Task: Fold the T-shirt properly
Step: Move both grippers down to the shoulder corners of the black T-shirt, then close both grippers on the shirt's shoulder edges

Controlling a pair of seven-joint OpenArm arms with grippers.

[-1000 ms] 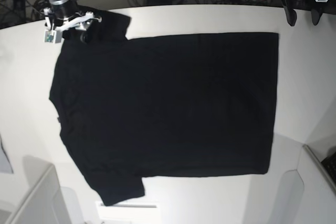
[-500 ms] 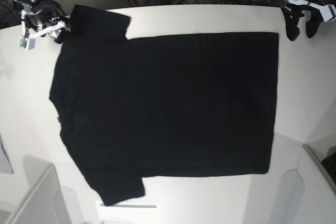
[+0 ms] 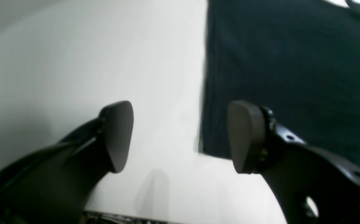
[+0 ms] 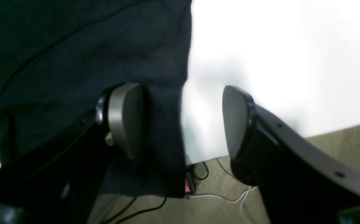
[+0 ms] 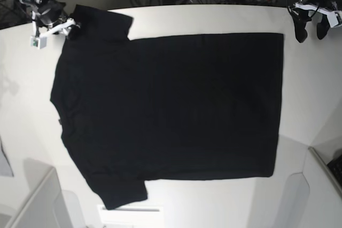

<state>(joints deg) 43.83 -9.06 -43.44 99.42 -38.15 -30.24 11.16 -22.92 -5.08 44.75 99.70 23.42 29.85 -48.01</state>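
White flat counter (image 5: 176, 17) carries the large plain black short-sleeved cloth T-shirt (image 5: 165, 108), spread flat across most of it, no print showing. Hem runs along the counter's right edge, collar toward the left edge, one sleeve at the far-left corner, the other at the near edge. No fold made yet, I'd judge — laid out flat so the corners are reachable.

Right tool (image 4: 181, 119) sits at the far-left corner, spread, straddling the sleeve (image 5: 101, 22) edge: one pad over cloth, one over bare counter. Looks staged to pinch that edge; touching or not, can't tell.

Left tool (image 3: 180, 137) is at the far-right corner, also spread and holding nothing, hem corner (image 3: 205, 146) just between the pads — probably lined up for a matching grab so both arms lift together.
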